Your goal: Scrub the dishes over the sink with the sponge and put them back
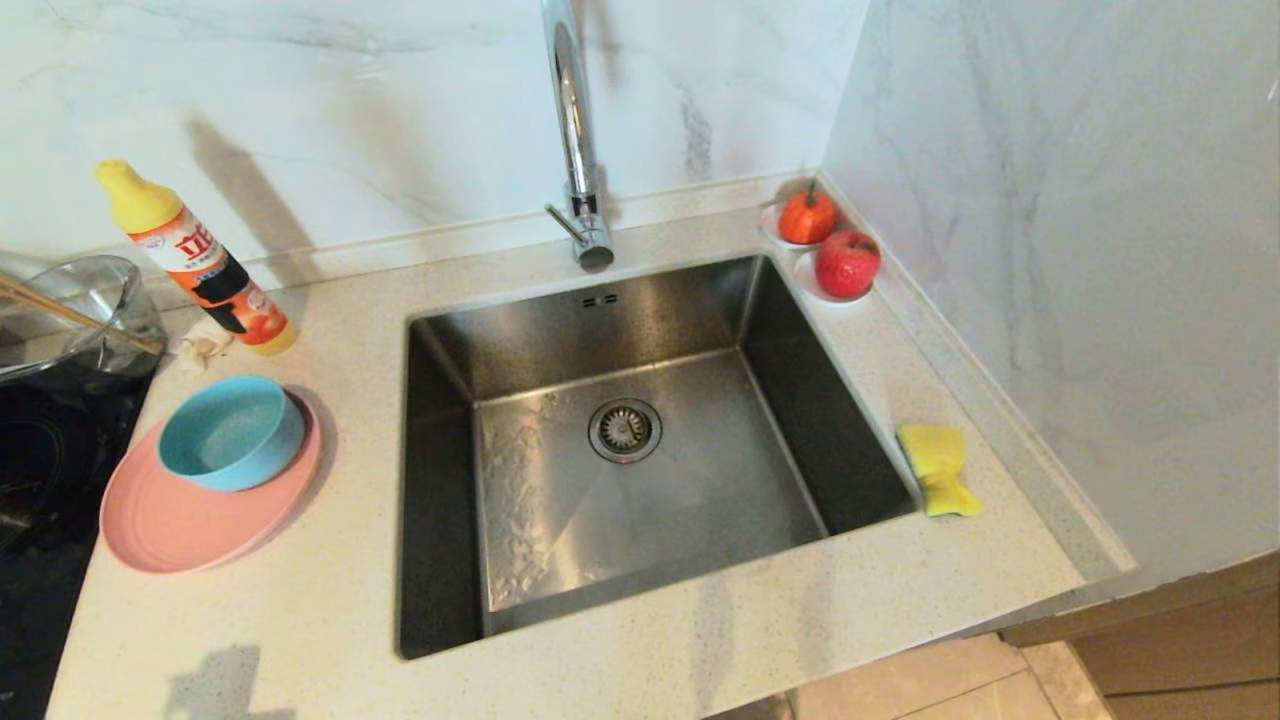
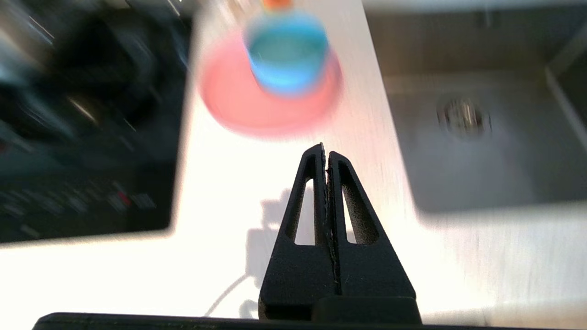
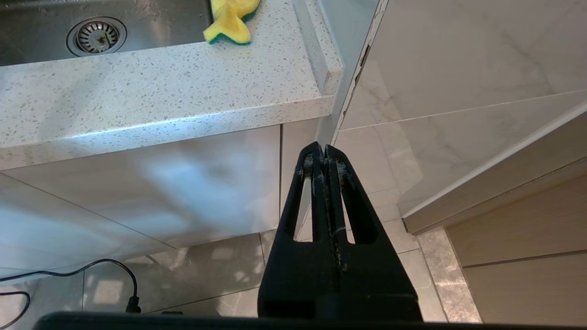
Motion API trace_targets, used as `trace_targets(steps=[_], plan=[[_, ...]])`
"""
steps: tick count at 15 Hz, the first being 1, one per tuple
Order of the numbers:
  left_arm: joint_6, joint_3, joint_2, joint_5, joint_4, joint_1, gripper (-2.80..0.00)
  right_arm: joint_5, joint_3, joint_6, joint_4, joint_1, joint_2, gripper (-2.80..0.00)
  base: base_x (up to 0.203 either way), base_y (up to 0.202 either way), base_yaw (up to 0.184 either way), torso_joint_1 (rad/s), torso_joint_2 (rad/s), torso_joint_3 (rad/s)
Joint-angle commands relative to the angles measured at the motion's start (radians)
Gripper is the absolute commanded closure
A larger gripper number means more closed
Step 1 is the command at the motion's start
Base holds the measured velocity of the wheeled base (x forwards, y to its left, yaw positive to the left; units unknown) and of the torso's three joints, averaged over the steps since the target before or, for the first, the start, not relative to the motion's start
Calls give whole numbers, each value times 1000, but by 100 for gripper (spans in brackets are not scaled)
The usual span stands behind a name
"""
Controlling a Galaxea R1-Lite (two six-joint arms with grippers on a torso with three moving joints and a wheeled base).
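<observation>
A teal-blue bowl (image 1: 231, 432) sits on a pink plate (image 1: 170, 520) on the counter left of the steel sink (image 1: 560, 340). The yellow sponge (image 1: 938, 468) lies on the counter right of the sink, green side down. Neither arm shows in the head view. In the left wrist view my left gripper (image 2: 326, 151) is shut and empty above the pale counter, short of the plate (image 2: 238, 103) and bowl (image 2: 285, 50), with the sink (image 2: 481, 165) beside it. My right gripper (image 3: 320, 151) is shut and empty, just in front of the counter edge, higher than the counter top; the sponge (image 3: 229, 20) lies ahead of it.
A detergent bottle (image 1: 195, 262) and a glass bowl (image 1: 70, 310) stand behind the dishes, beside a black cooktop (image 1: 40, 470). The tall chrome tap (image 1: 575, 130) rises behind the sink. Two red fruits (image 1: 830, 245) sit in the back right corner. A marble wall (image 1: 1080, 250) closes the right side.
</observation>
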Motion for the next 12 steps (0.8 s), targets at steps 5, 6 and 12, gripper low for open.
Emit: trace_targets(steps=[5,6,12], plan=[[56,241,-136,-145,2,-1,0,0,0,0,0,0,1,0,0,0,0,0,0,0],[70,244,-136,-162,0,-1,0,0,2,-2,0,0,1,0,0,0,0,0,0,0],[61,246,-136,-162,-8,-1,0,0,1,11,0,0,1,0,0,0,0,0,0,0]])
